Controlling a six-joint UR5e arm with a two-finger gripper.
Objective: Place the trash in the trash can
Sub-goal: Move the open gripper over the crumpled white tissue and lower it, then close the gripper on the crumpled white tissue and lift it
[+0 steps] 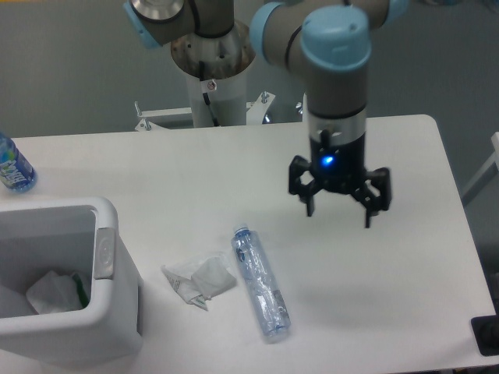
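Note:
A crumpled white paper wad (199, 281) lies on the table just right of the trash can (109, 300). Beside the wad, a clear bluish crinkled bottle (260, 283) lies flat, its cap end pointing away from the front edge. The white trash can stands at the front left, with a grey oval patch on its rim and some white paper inside. My gripper (338, 217) hangs open above the table, up and to the right of the bottle, fingers pointing down and holding nothing.
A blue-labelled bottle (13, 167) stands at the far left edge. The robot base column (210, 70) rises behind the table. A dark object (486, 335) sits off the front right corner.

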